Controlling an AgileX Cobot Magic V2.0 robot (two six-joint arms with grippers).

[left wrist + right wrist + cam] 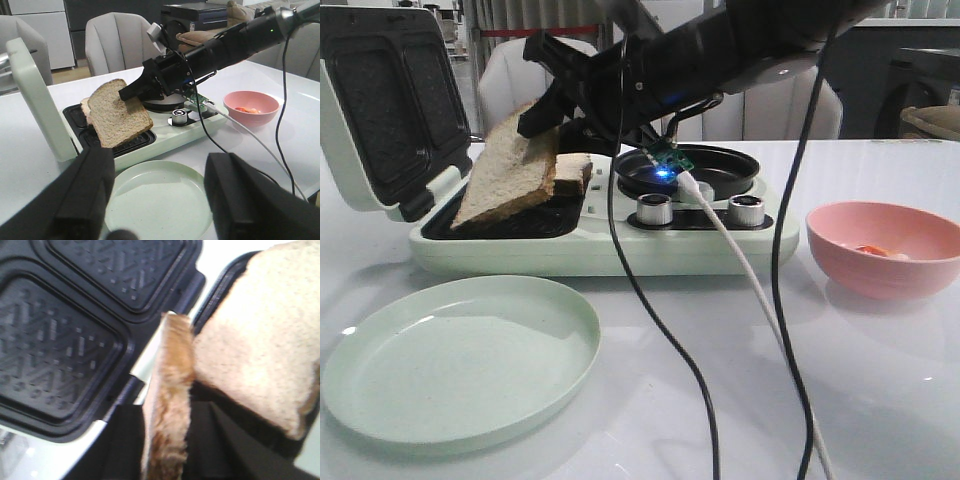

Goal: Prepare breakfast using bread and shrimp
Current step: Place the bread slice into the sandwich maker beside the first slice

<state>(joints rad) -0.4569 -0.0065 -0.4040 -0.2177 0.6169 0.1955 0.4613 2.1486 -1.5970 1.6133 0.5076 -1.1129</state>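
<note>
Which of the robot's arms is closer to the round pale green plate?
Left. Its open left gripper hovers right over the pale green plate; the right gripper is farther back at the sandwich maker, letting go of a tilted bread slice.

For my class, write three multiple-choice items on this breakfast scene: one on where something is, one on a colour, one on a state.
1. Where is the shrimp?
A. pink bowl
B. green plate
C. sandwich maker

2. What colour is the plate?
A. pink
B. pale green
C. black

3. The right gripper is:
A. open and empty
B. letting go of a tilted bread slice
C. out of view

Answers: 1 A, orange pieces lie in the pink bowl. 2 B, it is pale green in both wide views. 3 B, its fingers are letting go of the bread slice above the sandwich maker.
</note>
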